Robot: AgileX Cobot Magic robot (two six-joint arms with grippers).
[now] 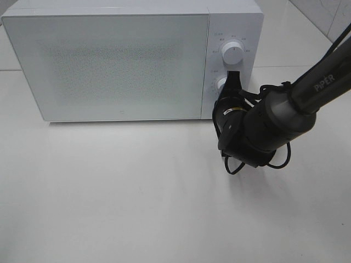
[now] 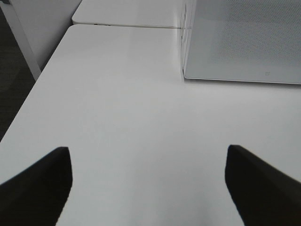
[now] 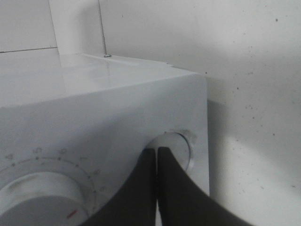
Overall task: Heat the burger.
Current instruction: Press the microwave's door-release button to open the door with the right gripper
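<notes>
The right gripper (image 1: 232,78) is held at the control panel of a white microwave (image 1: 109,66). Its 2 black fingers (image 3: 141,188) are pressed together with nothing between them. Their tips are set against the face of the lower knob (image 3: 178,145), directly ahead of the gripper; whether the knob is actually pressed cannot be told. The upper knob (image 1: 234,53), ringed by a printed scale and marked with a red line, is seen just beside the closed fingers, on the same panel. The microwave door (image 1: 109,68) lies off to the side of this gripper, closed and frosted, so that nothing behind it can be made out.

The left gripper (image 2: 148,188) is shown only by its own wrist camera. Its 2 dark fingers (image 2: 37,183) are spread wide apart and nothing is held between them. The bare white table (image 2: 131,94) lies beneath and ahead of it, and a corner of the microwave is seen well ahead and to one side.

The burger is seen in none of the 3 views, so its place cannot be told.
</notes>
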